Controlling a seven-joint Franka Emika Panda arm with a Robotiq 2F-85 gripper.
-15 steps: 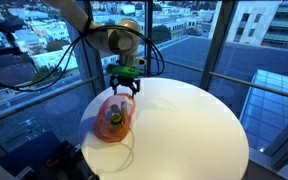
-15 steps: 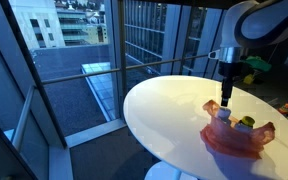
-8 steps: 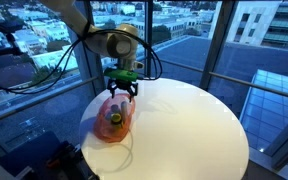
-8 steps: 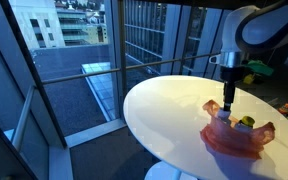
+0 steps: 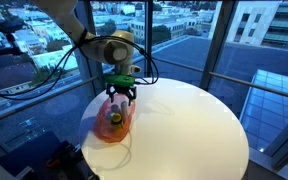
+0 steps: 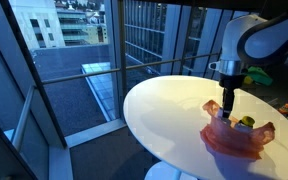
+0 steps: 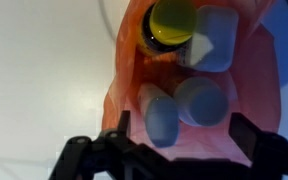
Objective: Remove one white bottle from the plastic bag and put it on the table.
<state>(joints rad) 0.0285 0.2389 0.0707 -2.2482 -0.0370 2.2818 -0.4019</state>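
An orange-red plastic bag [image 5: 114, 120] lies open on the round white table [image 5: 184, 125]; it also shows in the other exterior view [image 6: 239, 137]. In the wrist view the bag [image 7: 269, 90] holds white bottles: one [image 7: 164, 118] and one [image 7: 204, 100] between my fingers, a third [image 7: 214, 45] farther in, beside a yellow-capped dark bottle [image 7: 172, 25]. My gripper [image 7: 182, 135] is open, its fingers straddling the two nearest white bottles just above the bag's mouth. In both exterior views the gripper [image 5: 121, 93] [image 6: 229, 106] points straight down at the bag.
Large windows surround the table, with cables [image 5: 44, 75] hanging at one side. A small orange object [image 6: 283, 107] lies near the table's far edge. White table surface extends beside the bag [image 7: 44, 80].
My gripper has moved down and a little toward the bag, coming close above its open mouth. The bag and bottles have not moved.
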